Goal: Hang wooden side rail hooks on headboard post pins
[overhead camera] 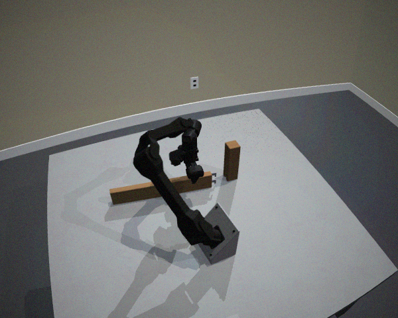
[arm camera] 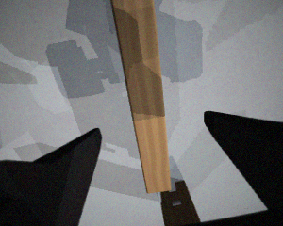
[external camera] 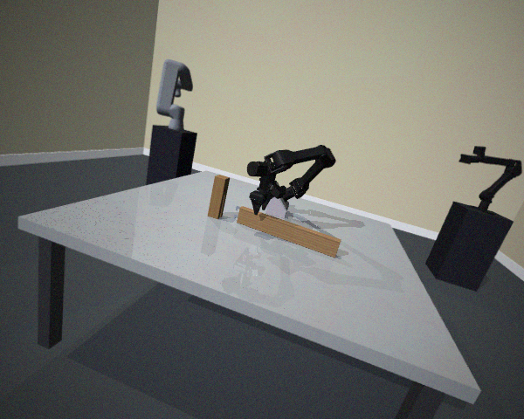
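The wooden side rail stands on its narrow edge on the table. Two steel hooks stick out of its end toward the post, with a gap between them. The wooden headboard post stands upright beyond that end. A pin shows in its dark slotted face in the wrist view. My gripper is open and empty, pointing down above the rail near its hook end. In the wrist view its fingers lie on either side of the rail's top.
The arm's grey base block stands on the white table, on the side of the rail toward the top camera. The arm's upper links pass over the rail. Two other arms on dark pedestals stand beyond the table in the exterior view.
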Controlling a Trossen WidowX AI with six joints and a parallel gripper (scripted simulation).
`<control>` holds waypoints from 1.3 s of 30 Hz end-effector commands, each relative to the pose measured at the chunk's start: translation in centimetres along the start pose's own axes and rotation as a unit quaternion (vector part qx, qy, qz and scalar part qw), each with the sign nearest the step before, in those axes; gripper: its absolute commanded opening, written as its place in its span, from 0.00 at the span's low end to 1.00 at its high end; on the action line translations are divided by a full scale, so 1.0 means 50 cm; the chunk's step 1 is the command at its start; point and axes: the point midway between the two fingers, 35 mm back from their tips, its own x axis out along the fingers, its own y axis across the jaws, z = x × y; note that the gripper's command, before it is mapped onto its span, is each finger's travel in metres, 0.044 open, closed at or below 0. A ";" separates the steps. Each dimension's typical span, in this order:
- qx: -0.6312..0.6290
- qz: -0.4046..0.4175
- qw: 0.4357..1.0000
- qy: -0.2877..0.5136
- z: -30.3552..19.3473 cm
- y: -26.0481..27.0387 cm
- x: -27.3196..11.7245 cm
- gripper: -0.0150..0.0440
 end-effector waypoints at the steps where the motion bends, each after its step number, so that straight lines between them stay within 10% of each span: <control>1: 0.004 0.001 1.000 -0.002 0.000 0.001 0.014 1.00; 32: 0.002 0.001 1.000 -0.004 0.003 0.004 0.108 1.00; 39: 0.002 0.001 1.000 -0.004 0.003 0.004 0.108 0.69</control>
